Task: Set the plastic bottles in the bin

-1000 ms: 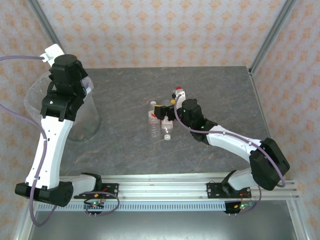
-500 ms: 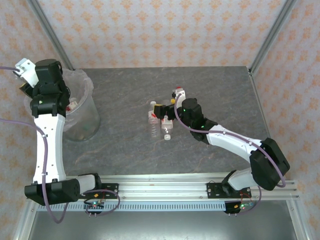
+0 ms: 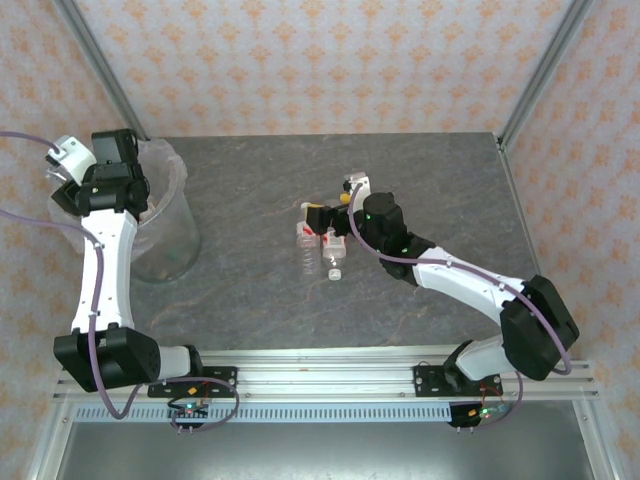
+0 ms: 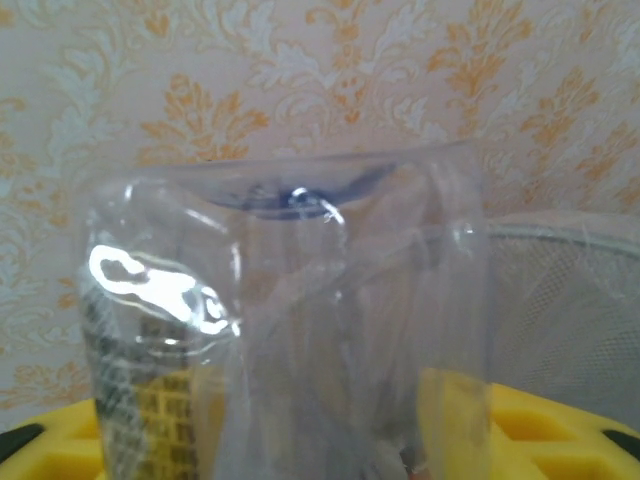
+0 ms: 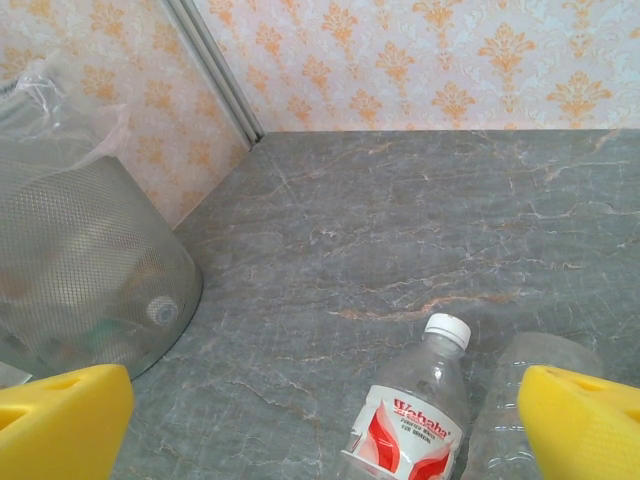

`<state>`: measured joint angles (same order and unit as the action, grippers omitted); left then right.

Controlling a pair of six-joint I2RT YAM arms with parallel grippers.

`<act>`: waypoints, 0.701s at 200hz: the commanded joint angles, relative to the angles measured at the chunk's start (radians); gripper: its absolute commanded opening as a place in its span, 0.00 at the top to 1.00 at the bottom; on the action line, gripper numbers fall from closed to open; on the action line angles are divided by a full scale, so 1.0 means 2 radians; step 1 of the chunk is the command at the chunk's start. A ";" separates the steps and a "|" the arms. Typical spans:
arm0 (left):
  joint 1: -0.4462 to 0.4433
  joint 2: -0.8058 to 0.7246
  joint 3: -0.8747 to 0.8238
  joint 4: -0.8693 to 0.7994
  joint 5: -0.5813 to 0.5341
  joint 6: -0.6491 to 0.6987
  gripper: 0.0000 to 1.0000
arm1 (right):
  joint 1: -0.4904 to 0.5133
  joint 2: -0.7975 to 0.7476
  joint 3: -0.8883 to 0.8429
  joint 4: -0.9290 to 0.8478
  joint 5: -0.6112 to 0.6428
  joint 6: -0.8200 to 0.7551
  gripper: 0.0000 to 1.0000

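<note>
Two clear plastic bottles lie mid-table: one with a white cap and red-and-white label (image 3: 305,245) (image 5: 420,400), and a second one (image 3: 335,258) (image 5: 535,395) beside it. My right gripper (image 3: 318,218) (image 5: 325,412) hovers just above them, open, with the labelled bottle below the gap between its yellow fingers (image 5: 70,410). The bin (image 3: 168,245) (image 5: 80,260) stands at the far left, and bottles show dimly inside it. My left gripper (image 3: 112,172) (image 4: 325,445) is at the bin's far-left rim. A clear plastic (image 4: 300,300) bottle sits in the gap between its fingers.
Wallpapered walls and metal corner posts (image 3: 100,60) close in the table at the back and sides. The bin's mesh wall (image 4: 570,300) is to the right of the left gripper. Bare grey tabletop (image 3: 430,170) stretches on the right.
The left gripper has come down from over the bin and swung back-left to its far rim. The right arm has barely moved above the two bottles.
</note>
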<state>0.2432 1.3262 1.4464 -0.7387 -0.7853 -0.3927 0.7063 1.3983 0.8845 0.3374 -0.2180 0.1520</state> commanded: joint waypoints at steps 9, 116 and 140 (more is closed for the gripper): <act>0.004 0.023 0.034 -0.059 -0.040 -0.035 0.22 | 0.004 0.008 0.017 -0.002 -0.006 -0.009 0.01; 0.003 -0.003 0.065 -0.053 0.139 -0.028 0.00 | 0.004 0.010 0.009 -0.017 0.080 0.006 0.01; 0.003 -0.017 0.059 -0.034 0.223 -0.023 0.00 | 0.003 0.018 0.016 -0.054 0.120 0.016 0.01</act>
<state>0.2432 1.3426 1.5612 -0.8463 -0.5369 -0.4599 0.7063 1.4117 0.8852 0.3073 -0.1028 0.1570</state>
